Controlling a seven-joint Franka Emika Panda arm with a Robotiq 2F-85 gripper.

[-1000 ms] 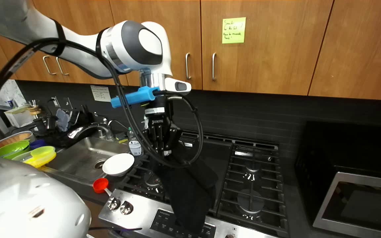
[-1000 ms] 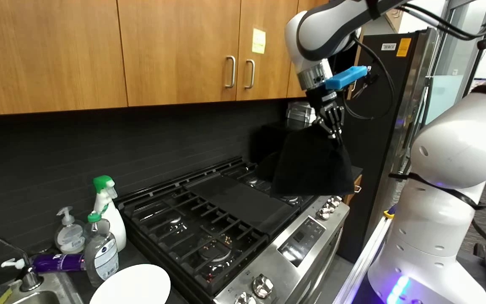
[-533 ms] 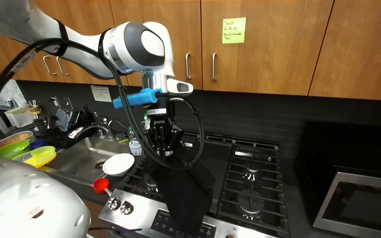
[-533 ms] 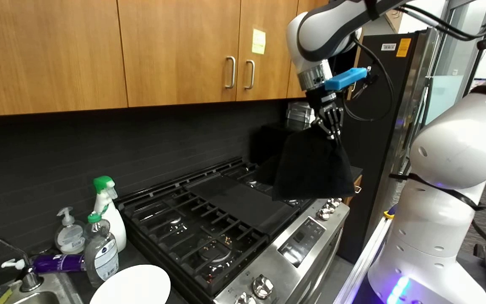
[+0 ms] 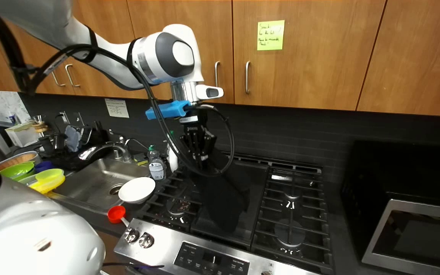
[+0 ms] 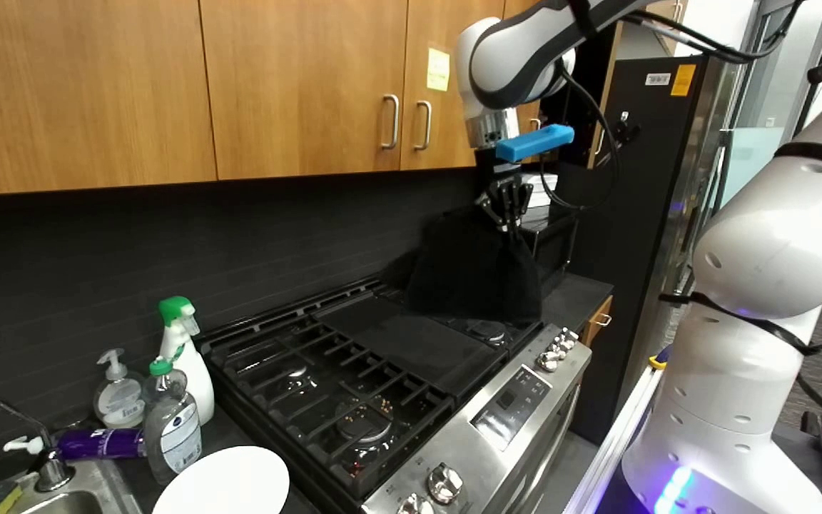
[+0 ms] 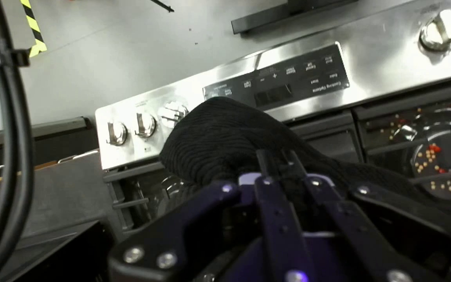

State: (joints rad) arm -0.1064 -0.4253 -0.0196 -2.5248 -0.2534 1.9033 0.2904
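Wrist view: gripper (image 7: 279,157) pressed nearly together, pinching black cloth (image 7: 225,133); ribbed weave, loose folds, hangs over stove (image 7: 382,58). Stove front smooth steel, knobs (image 7: 442,31) shiny, bits (image 7: 429,156) on top. In an exterior view: round white bowl (image 5: 136,190) beside stove, steel sink (image 5: 94,179) farther off. In an exterior view: wood cabinets (image 6: 304,93) above stove, dark fridge (image 6: 653,164) past its far end.

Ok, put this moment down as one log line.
gripper: pinching cloth | cloth: black, hanging over stove, contact unclear | bits: yellow and red, around burner | dish: white, beside stove
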